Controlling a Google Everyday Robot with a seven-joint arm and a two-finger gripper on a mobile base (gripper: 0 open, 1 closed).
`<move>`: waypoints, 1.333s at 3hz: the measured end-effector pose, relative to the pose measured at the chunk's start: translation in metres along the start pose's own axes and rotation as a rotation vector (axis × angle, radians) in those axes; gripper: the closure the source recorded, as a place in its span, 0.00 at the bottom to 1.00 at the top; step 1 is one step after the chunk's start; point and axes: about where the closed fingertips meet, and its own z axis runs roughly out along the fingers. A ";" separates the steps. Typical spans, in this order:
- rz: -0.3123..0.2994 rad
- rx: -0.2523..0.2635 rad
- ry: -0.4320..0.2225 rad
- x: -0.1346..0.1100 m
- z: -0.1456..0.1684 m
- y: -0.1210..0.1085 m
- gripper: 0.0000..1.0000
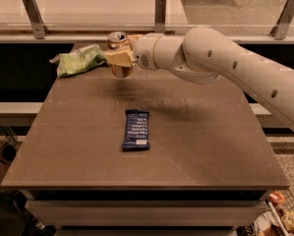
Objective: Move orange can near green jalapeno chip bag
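**Q:** Gripper (pixel 120 57) first: what is it doing?

**A:** It's closed narrow around the orange can (pixel 118 39). I've got it by the middle, with the silver top showing above my fingers and the bottom rim below. In the camera view my arm (pixel 225 65) reaches in from the right, and the gripper is over the far part of the tabletop (pixel 210 132), left of centre. The can stands upright. From the soft shadow under it, I'd judge it is hanging just above the surface, not resting on it.

**Q:** And the green jalapeno chip bag (pixel 79 59)?

**A:** It's directly to the left of my gripper, at the far left corner of the tabletop. It lies crumpled, with its long side running roughly left to right. Its right end is just beside my fingers. I can't tell whether there's a sliver of gap or a touch.

**Q:** So what does the next move turn on?

**A:** On that left-right line. The bag is already beside the can, but I'd say some more travel to the left is needed. Going too far could push into the bag. What's left is a slanting drop to the left, keeping the can vertical so it lands on its base.

**Q:** Anything in the way?

**A:** No. The dark-blue bar wrapper (pixel 136 129) lies flat mid-table, well apart on the near side.
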 end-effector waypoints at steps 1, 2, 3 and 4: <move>-0.006 -0.056 -0.003 -0.002 0.023 0.012 1.00; -0.009 -0.119 0.000 -0.003 0.053 0.026 1.00; 0.003 -0.169 0.012 0.002 0.077 0.036 1.00; 0.024 -0.204 0.019 0.013 0.099 0.041 1.00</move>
